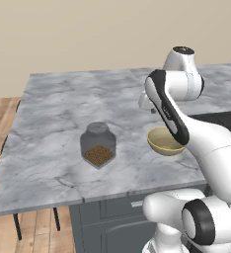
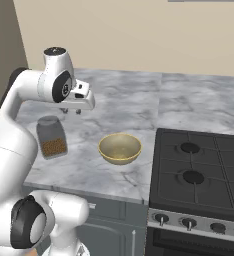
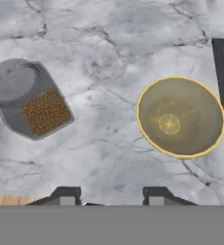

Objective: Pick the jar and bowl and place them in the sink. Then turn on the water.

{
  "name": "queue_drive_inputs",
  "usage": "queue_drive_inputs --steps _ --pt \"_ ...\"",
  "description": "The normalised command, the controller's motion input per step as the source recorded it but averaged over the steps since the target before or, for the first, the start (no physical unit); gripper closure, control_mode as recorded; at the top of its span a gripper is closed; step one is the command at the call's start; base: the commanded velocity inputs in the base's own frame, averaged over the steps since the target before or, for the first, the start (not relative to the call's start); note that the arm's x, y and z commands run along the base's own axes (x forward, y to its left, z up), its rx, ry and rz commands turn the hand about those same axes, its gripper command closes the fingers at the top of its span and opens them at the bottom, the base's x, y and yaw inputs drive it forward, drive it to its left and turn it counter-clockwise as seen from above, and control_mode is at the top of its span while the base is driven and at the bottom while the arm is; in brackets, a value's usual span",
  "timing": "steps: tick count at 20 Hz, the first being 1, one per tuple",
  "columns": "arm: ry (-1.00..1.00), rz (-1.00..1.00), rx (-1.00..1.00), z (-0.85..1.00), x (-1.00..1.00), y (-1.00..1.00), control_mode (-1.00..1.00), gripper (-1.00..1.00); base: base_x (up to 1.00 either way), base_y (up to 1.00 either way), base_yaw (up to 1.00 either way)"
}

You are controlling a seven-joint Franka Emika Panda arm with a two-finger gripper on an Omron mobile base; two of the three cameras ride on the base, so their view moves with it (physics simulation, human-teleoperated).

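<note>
Here the gripper [image 3: 109, 195] hangs above the counter [image 1: 53, 108], its two fingertips [image 3: 65, 195] apart with bare marble between them, holding nothing. Taking the bowl [image 3: 180, 116] as landmark: it sits upright on the counter, just beside the stove [image 2: 199, 175]. The jar [image 3: 28, 98] stands well apart from the bowl, on the side away from the stove, lid on, brown granules inside. The gripper is above the stretch between bowl and jar, touching neither.
</note>
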Motion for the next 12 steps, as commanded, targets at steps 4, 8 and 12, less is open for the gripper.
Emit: queue_drive_inputs --steps 4,8,12 --pt "0.00 0.00 0.00 0.00 0.02 0.00 -1.00 -1.00 0.00 0.00 0.00" --pt "0.00 0.00 0.00 -0.09 0.03 0.15 -1.00 -1.00 0.00 0.00 0.00" --pt "0.00 -0.01 0.00 -0.08 0.09 0.32 -1.00 -1.00 0.00 0.00 0.00"
